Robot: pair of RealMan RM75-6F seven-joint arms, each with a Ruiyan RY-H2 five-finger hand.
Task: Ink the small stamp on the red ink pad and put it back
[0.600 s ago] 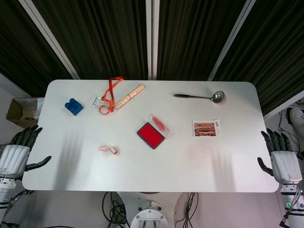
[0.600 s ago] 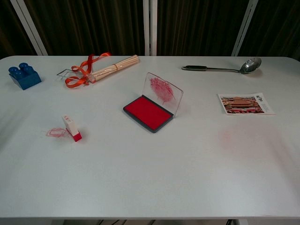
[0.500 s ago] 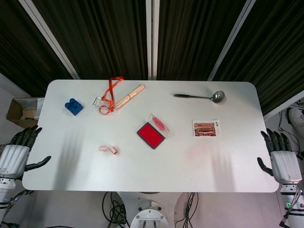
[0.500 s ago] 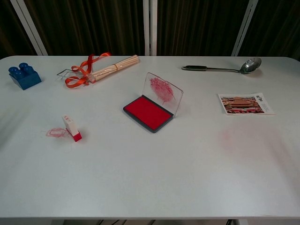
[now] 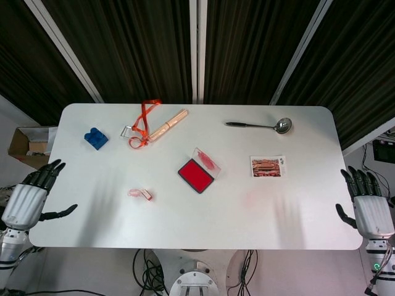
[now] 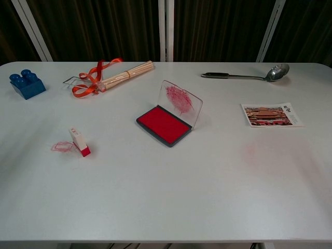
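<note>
**Both hands empty at the table's near corners, small stamp lying untouched**

Nearest, at the table's front corners, the left hand and the right hand hang with fingers spread apart and nothing in them; the chest view shows neither. The left hand's fingers and thumb are already over the white table's edge and the right hand is outside it, both well apart from every object, which reads as the left hand starting its reach while the right waits. The left hand is the closer one to the stamp, so it looks the likelier to make the pick.

The small stamp lies on its side on the left half of the table, a pale rectangular block with a red end, just beside a thin red looped cord. Lying flat, it probably needs a pinch across its narrow sides.

Further in, near the middle, the red ink pad sits open: a shallow dark tray filled with flat, matte red, its clear hinged lid standing up at the far edge and smeared red, so the pad is free from above. To the right, a faint pink smudge marks the table, and a glossy postcard lies flat.

Farthest back are a blue toy brick, a bundle of wooden sticks tangled with orange ribbon, and a shiny metal ladle.
</note>
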